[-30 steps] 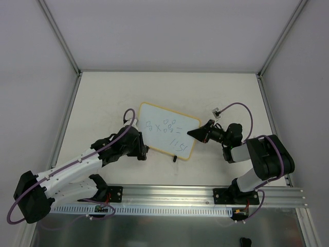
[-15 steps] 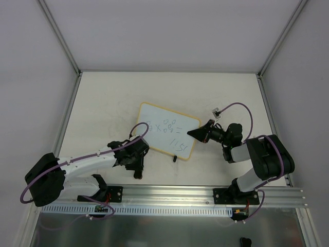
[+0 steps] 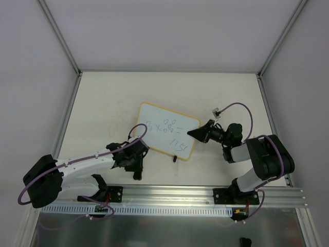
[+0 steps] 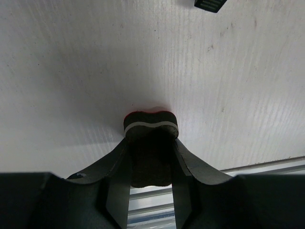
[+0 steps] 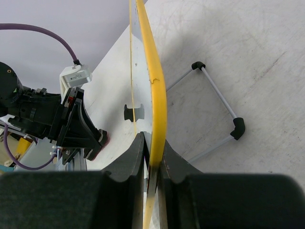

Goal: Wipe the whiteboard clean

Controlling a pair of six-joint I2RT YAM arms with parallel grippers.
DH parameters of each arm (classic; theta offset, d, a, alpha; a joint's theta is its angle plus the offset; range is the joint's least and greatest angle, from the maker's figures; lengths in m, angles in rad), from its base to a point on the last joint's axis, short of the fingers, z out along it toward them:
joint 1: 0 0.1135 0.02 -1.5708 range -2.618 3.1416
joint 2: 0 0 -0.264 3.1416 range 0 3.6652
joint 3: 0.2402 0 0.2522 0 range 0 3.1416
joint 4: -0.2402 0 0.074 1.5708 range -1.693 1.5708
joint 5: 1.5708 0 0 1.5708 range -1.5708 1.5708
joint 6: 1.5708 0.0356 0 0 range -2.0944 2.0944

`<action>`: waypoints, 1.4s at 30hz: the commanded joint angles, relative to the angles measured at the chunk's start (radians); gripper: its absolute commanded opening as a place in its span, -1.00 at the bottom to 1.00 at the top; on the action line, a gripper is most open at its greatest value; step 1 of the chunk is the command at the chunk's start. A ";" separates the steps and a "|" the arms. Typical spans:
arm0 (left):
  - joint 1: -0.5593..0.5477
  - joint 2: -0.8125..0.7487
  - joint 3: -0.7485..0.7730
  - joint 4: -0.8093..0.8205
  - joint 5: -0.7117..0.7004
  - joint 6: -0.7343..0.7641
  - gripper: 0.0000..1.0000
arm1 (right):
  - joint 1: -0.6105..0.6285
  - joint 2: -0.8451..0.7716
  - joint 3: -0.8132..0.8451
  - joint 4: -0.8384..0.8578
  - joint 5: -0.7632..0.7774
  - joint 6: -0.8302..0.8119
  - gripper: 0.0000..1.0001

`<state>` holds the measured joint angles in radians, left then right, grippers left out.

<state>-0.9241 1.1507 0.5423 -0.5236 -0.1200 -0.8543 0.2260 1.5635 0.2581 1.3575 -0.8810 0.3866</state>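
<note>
The whiteboard [image 3: 165, 129] has a thin yellow frame and dark handwritten marks and sits mid-table. My right gripper [image 3: 198, 133] is shut on the middle of its right edge. In the right wrist view the yellow frame [image 5: 157, 90] runs edge-on between the right gripper's [image 5: 152, 141] closed jaws. My left gripper [image 3: 137, 172] is off the board, near its lower left corner, shut on the small black eraser [image 4: 150, 121]. The eraser has a white stripe and a red face, which touches the table. It also shows in the right wrist view [image 5: 98, 139].
A small black clip foot [image 3: 175, 158] lies by the board's near edge; it also shows in the right wrist view [image 5: 133, 112]. A thin grey rod bracket with black corners [image 5: 218, 103] lies on the table behind the board. The aluminium rail [image 3: 169, 193] runs along the near side.
My left gripper has pulled back from the board's left edge toward the near rail with the eraser, now on bare table. The right gripper and board have not moved.
</note>
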 commanded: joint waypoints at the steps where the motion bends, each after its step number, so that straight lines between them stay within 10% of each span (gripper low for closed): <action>1: -0.016 -0.025 -0.007 -0.027 -0.010 -0.023 -0.38 | -0.004 0.010 0.001 0.173 0.014 -0.120 -1.00; 14: -0.030 -0.023 -0.007 -0.033 0.002 -0.031 -0.03 | -0.008 0.015 0.003 0.173 0.010 -0.114 -1.00; 28: -0.056 0.009 -0.012 -0.049 -0.004 -0.057 -0.35 | -0.010 0.009 0.001 0.173 0.007 -0.109 -1.00; 36: -0.081 0.040 -0.005 -0.053 -0.029 -0.060 -1.00 | -0.014 0.004 -0.002 0.173 0.007 -0.107 -1.00; 42: -0.055 -0.116 0.059 -0.076 -0.093 -0.002 -0.93 | -0.014 0.007 0.000 0.173 0.005 -0.106 -1.00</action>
<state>-0.9878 1.1156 0.5529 -0.5621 -0.1658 -0.8921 0.2203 1.5635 0.2581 1.3571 -0.8875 0.3920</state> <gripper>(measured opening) 0.308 0.133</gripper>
